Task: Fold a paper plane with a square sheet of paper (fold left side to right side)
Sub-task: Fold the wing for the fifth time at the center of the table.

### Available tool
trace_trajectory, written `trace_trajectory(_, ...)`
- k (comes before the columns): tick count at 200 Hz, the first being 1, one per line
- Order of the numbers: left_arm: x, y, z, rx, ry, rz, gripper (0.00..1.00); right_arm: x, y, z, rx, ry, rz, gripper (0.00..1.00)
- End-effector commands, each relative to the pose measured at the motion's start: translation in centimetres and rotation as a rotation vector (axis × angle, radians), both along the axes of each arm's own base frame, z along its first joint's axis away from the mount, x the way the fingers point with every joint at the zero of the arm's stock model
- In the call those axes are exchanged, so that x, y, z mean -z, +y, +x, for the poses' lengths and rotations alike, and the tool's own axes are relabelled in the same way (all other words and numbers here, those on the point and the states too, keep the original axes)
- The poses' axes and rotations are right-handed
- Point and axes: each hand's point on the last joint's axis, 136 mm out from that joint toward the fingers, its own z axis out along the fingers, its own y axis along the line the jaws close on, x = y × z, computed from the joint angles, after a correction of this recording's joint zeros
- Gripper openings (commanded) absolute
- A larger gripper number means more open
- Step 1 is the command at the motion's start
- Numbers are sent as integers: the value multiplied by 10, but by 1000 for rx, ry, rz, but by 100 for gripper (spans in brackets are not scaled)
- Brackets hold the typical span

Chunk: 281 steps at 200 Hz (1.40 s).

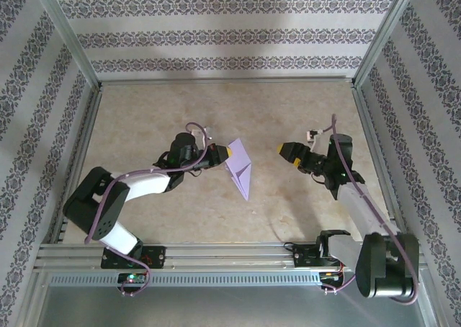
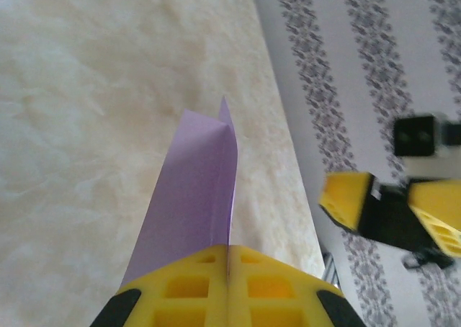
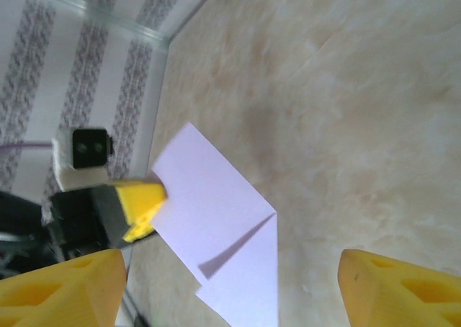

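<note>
While the left gripper (image 2: pixel 228 253) is clenched on the near edge of the lavender sheet (image 2: pixel 196 197), with the paper trapped in the seam between its two yellow fingers (image 2: pixel 184 291), treat that pinch as the fixed anchor for the fold. The sheet projects forward of the clenched jaws, already doubled along a crease, and appears lifted off the tabletop (image 1: pixel 158 111). Whether its far tip touches the surface cannot be determined. The right gripper (image 1: pixel 290 151) is released, jaws spread wide. It faces the sheet from the opposite side, well apart from it, with nothing between its pads. Recommended procedure for a clean left-to-right fold:

- Bring the open jaws in level with the free edge, not the crease.
- Close only once that edge lies squarely between the pads.
- Carry the edge across in one flat arc so that edge meets edge.
- Do not pull against the anchored side, since thin paper is likely to tear or slip out of the pinch.
- Set the new crease by pressing down against the table, not in the air.

Beneath both jaws lies a smooth beige marbled surface that probably offers little friction, so an unheld sheet may slide. Beyond the jaws, walls papered in grey ornamental stripes (image 1: pixel 216 35) enclose the cell, framed by aluminium posts (image 1: pixel 67 32).
</note>
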Motion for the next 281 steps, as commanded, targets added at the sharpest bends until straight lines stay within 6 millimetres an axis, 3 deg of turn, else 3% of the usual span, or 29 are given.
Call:
trace_trajectory(1, -17, -2, -28, 155, -88, 14, 2, -15, 35, -11, -216, -106, 10, 79)
trace_trajectory(46, -45, -3, -47, 244, -164, -20, 0, -6, 84, -18, -401, -119, 9, 83)
trace_trajectory(78, -46, -7, -48, 266, -151, -45, 0, -9, 108, -27, -507, -112, 38, 80)
trace_trajectory(150, -27, -1, -43, 230, -114, 29, 0, -25, 112, -25, -521, -134, 30, 60)
trace_trajectory(237, -19, 0, -46, 246, -91, 69, 0, -14, 120, -14, -517, -113, -38, 32)
trace_trajectory(266, -17, 1, -46, 246, -87, 76, 8, -5, 125, -12, -518, -97, -66, 17)
trace_trajectory(281, -12, 5, -45, 230, -83, 107, 20, 3, 126, -9, -510, -80, -81, 5)
